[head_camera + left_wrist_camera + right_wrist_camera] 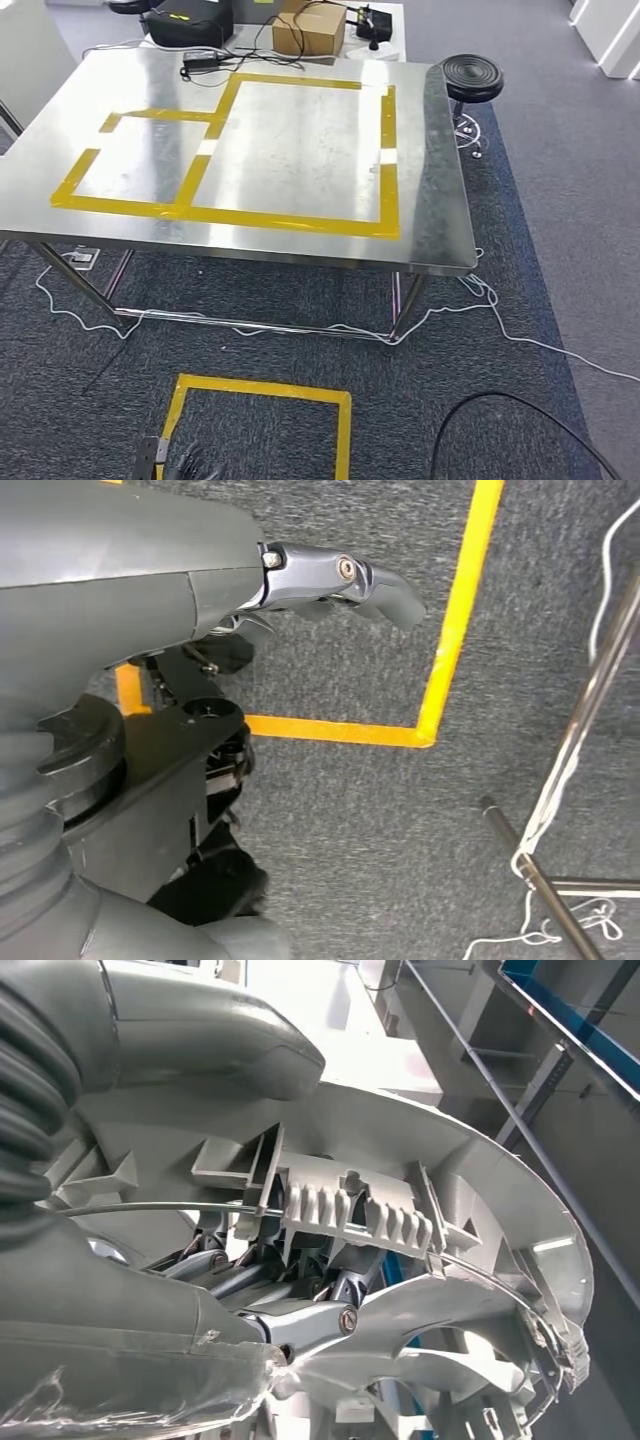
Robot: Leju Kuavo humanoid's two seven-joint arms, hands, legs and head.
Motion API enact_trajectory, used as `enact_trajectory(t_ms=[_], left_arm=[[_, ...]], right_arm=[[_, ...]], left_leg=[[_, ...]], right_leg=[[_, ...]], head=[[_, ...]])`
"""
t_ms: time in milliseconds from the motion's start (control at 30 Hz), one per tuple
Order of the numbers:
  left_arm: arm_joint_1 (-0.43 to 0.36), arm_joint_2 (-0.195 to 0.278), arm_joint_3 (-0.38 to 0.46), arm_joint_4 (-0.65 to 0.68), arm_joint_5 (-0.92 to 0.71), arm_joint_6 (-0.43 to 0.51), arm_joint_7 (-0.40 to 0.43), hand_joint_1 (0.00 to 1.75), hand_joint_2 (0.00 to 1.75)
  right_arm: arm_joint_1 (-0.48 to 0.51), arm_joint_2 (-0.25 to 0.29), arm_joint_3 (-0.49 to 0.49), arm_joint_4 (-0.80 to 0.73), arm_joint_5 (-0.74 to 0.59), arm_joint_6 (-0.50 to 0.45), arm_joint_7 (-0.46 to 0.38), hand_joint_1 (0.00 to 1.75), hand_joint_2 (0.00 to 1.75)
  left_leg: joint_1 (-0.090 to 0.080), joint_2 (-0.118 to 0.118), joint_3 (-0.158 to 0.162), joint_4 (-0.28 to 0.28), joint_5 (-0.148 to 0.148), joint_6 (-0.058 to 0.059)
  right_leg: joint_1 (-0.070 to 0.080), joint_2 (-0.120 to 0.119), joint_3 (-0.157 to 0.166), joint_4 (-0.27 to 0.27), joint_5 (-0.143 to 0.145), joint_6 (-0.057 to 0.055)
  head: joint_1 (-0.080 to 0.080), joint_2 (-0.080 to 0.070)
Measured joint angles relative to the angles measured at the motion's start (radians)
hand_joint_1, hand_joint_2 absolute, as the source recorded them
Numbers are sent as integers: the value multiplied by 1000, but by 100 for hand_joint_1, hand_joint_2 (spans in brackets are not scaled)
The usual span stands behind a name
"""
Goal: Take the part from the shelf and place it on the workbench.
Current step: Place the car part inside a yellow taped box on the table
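Gripping a large grey moulded plastic part, the right hand is seen in the right wrist view with its thumb laid over the part's smooth outer face and its darker fingers pressed up against the ribbed inner side; a thin wire runs along the part's curved edge. The part is thus held in the right hand and is not seen on the workbench.

The left hand is seen low, above the grey carpet, with one finger stretched out straight and nothing held in it; how the other fingers lie cannot be told. In the head view its dark fingertips are seen at the lower edge, just beside the left side of a yellow tape square marked on the floor. A black cable is seen curving over the carpet to the right of that square.

Farther off, the steel workbench is seen, marked with yellow tape rectangles, and a white cord trails beneath it among its legs. Beyond the far edge, a cardboard box and black equipment are seen on a white table, and a black round stool stands by the bench's right corner.
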Motion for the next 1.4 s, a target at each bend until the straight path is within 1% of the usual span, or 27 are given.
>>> enact_trajectory(t_ms=[67,100,200,267,300,367,400,433,467,533,567,600,700,767,800,867,900,933,967,1033,1067,1100,1200,1267,1300,1367,1400], left_arm=[[0,0,0,0,-1,-3,-1,0,175],[-1,0,0,0,-1,-5,-3,0,175],[-2,0,0,0,-6,-16,-8,0,175],[-3,0,0,0,-7,-21,-9,0,175],[-3,0,0,0,-7,-22,-9,0,175],[0,1,0,0,-7,-17,-9,0,175],[3,1,0,0,-7,-10,-9,0,175],[5,1,0,0,-6,-1,-9,0,175],[5,1,0,0,-6,8,-9,0,175],[6,1,0,0,-4,20,-9,0,175],[6,1,0,0,-4,23,-9,0,175],[6,1,0,0,-4,25,-9,0,175],[5,0,0,0,-4,26,-9,0,175],[2,0,0,0,-4,26,-9,0,175],[1,-1,0,0,-4,26,-9,0,175],[0,-1,0,0,-4,26,-9,0,175],[1,-1,0,0,-4,26,-9,0,175],[2,-1,0,0,-4,26,-9,0,175],[2,-1,0,0,-4,26,-9,0,175],[1,-2,0,0,-2,25,-9,0,175],[0,-3,0,0,-1,25,-9,0,175],[0,-3,0,0,0,26,-9,0,175],[-1,-3,0,0,2,30,-8,0,175],[-2,-4,0,0,2,32,-8,0,175],[-2,-4,0,0,2,33,-8,0,175],[-2,-4,0,0,2,33,-8,0,175],[-1,-3,0,0,2,33,-8,0,175]], right_arm=[[0,0,0,0,0,0,0,175,175],[0,0,0,0,0,0,0,175,175],[1,0,0,0,1,0,0,175,175],[1,0,0,0,1,0,0,175,175],[1,0,0,0,2,0,0,175,175],[1,0,0,0,2,0,0,175,175],[1,0,0,0,2,0,0,175,175],[1,0,0,0,1,0,0,175,175],[1,0,0,0,1,0,0,175,175],[1,0,0,0,1,0,0,175,175],[0,0,0,0,1,0,0,175,175],[0,0,0,0,0,0,0,175,175],[0,0,0,0,0,0,0,175,175],[0,0,0,0,0,0,0,175,175],[0,0,0,0,0,0,0,175,175],[0,0,0,0,0,0,0,175,175],[0,0,0,0,0,0,0,175,175],[0,0,0,0,0,0,0,175,175],[0,0,0,0,0,0,0,175,175],[0,0,0,0,0,0,0,175,175],[0,0,0,0,0,0,0,175,175],[0,0,0,0,0,0,0,175,175],[0,0,-1,0,0,0,0,175,175],[0,0,-1,0,0,0,0,175,175],[-1,0,-1,0,0,0,0,175,175],[-1,0,0,0,0,0,0,175,175],[-1,0,0,0,0,0,0,175,175]], left_leg=[[-3,-2,11,0,-14,-9],[-4,-3,12,-1,-21,-15],[-4,-2,22,-9,-38,-33],[-5,0,10,32,-56,-43],[-4,1,-18,84,-74,-47],[-3,1,-112,219,-114,-53],[-3,1,-151,264,-115,-54],[-3,1,-175,275,-94,-54],[-3,1,-179,248,-51,-52],[-4,2,-154,134,57,-46],[-4,3,-139,82,88,-41],[-5,4,-130,50,100,-36],[-5,3,-123,33,81,-16],[-1,3,-114,29,69,-2],[1,3,-109,28,64,2],[1,3,-101,28,53,6],[1,3,-96,28,48,6],[1,2,-88,28,42,5],[2,1,-78,28,36,3],[3,-2,-57,28,26,-3],[2,-4,-50,29,21,-9],[1,-5,-46,28,19,-15],[0,-5,-44,19,24,-34],[1,-3,-53,38,7,-45],[1,-2,-70,75,-18,-49],[2,-1,-128,201,-83,-56],[3,0,-155,258,-103,-58]], right_leg=[[2,0,45,-113,50,-8],[4,0,54,-136,49,-14],[5,5,64,-147,32,-34],[-1,4,89,-159,27,-45],[-3,2,103,-163,23,-48],[-4,0,126,-165,10,-52],[-4,0,138,-164,3,-51],[-4,2,152,-164,-6,-49],[-4,4,168,-164,-18,-47],[-3,7,198,-164,-48,-39],[-1,9,207,-163,-63,-35],[1,10,212,-165,-73,-31],[2,12,225,-183,-87,-17],[2,6,216,-148,-110,-5],[1,4,188,-96,-134,-1],[0,1,97,50,-187,5],[0,1,56,105,-195,7],[0,1,29,126,-180,7],[-1,1,23,107,-141,7],[-1,1,52,-11,-42,4],[0,1,70,-70,-9,1],[2,1,82,-108,7,-3],[4,3,85,-131,14,-25],[0,3,87,-137,22,-38],[-3,2,88,-140,25,-43],[-3,0,86,-141,27,-46],[-3,0,85,-141,26,-46]], head=[[0,0],[0,0],[-1,0],[-6,0],[-9,0],[-14,0],[-15,0],[-15,0],[-15,0],[-16,0],[-17,0],[-17,0],[-14,0],[-12,0],[-10,0],[-7,0],[-7,0],[-7,0],[-7,0],[-7,0],[-6,0],[-5,0],[-6,0],[-8,0],[-10,0],[-14,0],[-16,0]])
